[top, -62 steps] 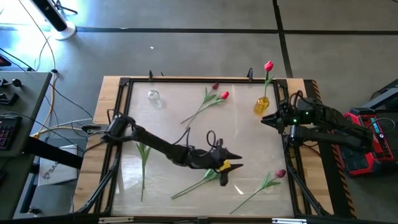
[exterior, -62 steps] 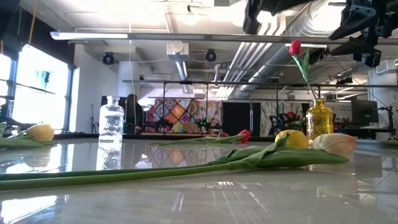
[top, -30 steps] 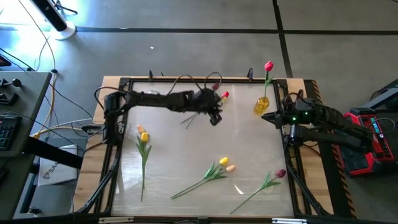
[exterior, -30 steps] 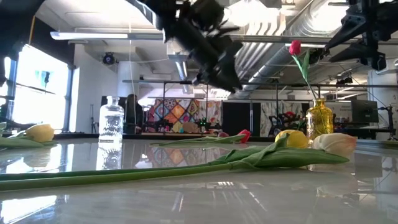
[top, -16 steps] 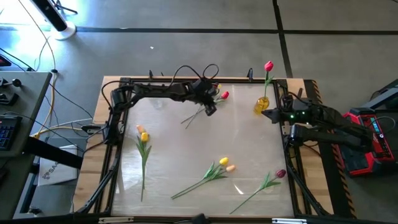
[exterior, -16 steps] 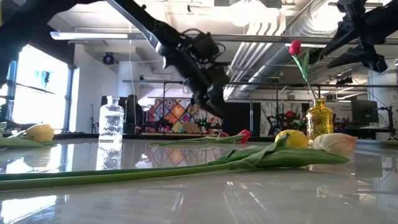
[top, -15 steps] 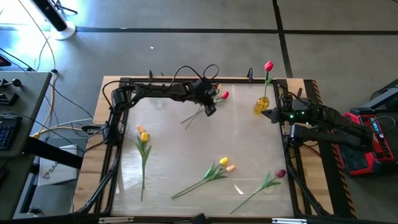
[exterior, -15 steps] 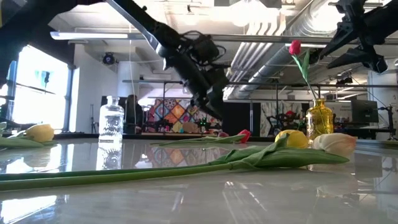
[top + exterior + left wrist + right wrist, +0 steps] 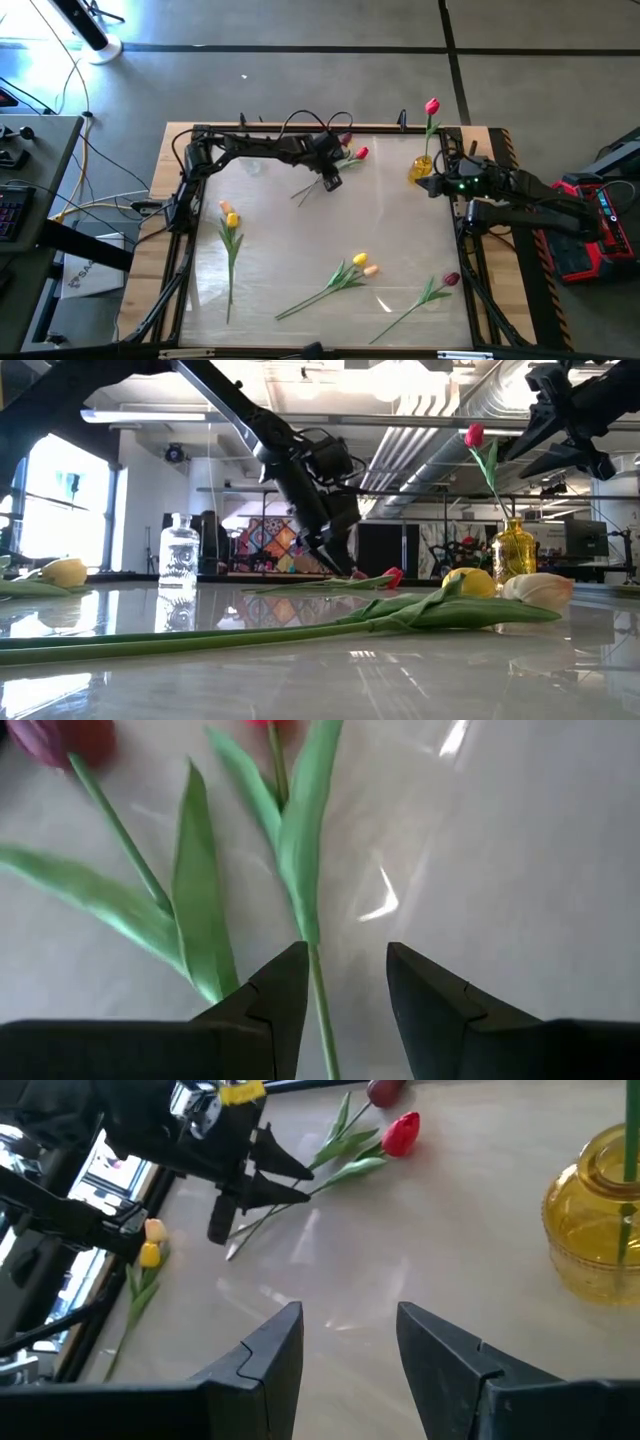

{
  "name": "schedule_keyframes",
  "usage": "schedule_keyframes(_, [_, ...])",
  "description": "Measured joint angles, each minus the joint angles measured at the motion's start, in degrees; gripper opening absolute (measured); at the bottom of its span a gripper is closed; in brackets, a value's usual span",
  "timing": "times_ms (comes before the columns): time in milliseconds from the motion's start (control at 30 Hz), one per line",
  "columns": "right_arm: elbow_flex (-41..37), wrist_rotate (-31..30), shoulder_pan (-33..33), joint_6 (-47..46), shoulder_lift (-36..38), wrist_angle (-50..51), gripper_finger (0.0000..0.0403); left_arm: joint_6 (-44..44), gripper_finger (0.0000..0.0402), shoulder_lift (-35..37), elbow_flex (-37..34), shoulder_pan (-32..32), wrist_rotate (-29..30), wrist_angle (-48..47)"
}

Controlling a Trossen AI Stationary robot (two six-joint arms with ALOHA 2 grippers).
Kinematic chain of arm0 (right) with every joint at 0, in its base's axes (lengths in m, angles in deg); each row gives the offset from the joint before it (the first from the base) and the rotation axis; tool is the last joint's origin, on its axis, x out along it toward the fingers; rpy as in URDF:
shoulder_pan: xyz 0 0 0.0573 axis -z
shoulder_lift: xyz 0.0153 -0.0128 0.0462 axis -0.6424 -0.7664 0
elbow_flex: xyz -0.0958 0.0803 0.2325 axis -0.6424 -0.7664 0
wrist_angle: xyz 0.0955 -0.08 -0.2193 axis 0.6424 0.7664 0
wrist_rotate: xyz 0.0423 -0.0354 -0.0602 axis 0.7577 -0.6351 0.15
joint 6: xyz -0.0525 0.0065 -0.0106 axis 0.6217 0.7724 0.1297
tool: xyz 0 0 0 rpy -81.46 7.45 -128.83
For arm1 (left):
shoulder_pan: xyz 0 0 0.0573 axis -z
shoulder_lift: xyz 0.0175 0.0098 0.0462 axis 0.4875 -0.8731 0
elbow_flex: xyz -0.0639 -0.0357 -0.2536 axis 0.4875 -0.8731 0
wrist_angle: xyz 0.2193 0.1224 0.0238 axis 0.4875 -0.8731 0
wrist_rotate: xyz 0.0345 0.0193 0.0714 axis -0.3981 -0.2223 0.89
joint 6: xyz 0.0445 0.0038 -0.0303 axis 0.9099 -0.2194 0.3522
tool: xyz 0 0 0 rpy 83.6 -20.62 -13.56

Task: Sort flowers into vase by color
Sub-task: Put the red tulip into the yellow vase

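Note:
Two tulips lie near the table's far edge, a red one (image 9: pixel 360 153) and a dark maroon one (image 9: pixel 347 138), their stems running toward the table's middle. My left gripper (image 9: pixel 331 181) hangs low over them, open. In the left wrist view its fingers stand on either side of the red tulip's thin stem (image 9: pixel 322 1010), apart from it. A yellow glass vase (image 9: pixel 421 168) at the far right holds a red tulip (image 9: pixel 432 105) upright. My right gripper (image 9: pixel 428 186) waits open just near of that vase (image 9: pixel 600 1230). A clear glass vase (image 9: pixel 180 565) stands at the far left.
A yellow and orange tulip (image 9: pixel 230 215) lies by the left edge. Another yellow and orange pair (image 9: pixel 362 264) lies in the near middle, and a maroon tulip (image 9: pixel 451 279) near the right edge. A black frame (image 9: pixel 200 135) borders the glossy table.
My left gripper has come down over the red and maroon tulips near the far edge, coming a long way from the table's middle, and now straddles the red tulip's stem. The flowers have kept their places.

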Motion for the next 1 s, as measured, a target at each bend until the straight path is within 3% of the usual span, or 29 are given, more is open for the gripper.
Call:
schedule_keyframes(300, [0.0,0.2,0.0,-0.6,0.0,-2.5,0.0152,0.2,0.0126,0.0,0.0,0.9,6.5,-9.2])
schedule_keyframes(733, [0.0,1.4,0.0,-0.8,0.0,-3.1,0.0152,3.4,0.0124,0.0,-0.2,1.7,6.1,-11.4])
schedule_keyframes(833, [0.0,1.4,0.0,-0.8,0.0,-3.1,0.0152,2.0,0.0111,-0.2,-0.2,2.1,6.1,-11.6])
schedule_keyframes(1000, [0.0,1.5,0.0,-1.8,0.0,-3.9,0.0152,1.3,0.0056,-1.4,0.0,2.8,6.0,-11.9])
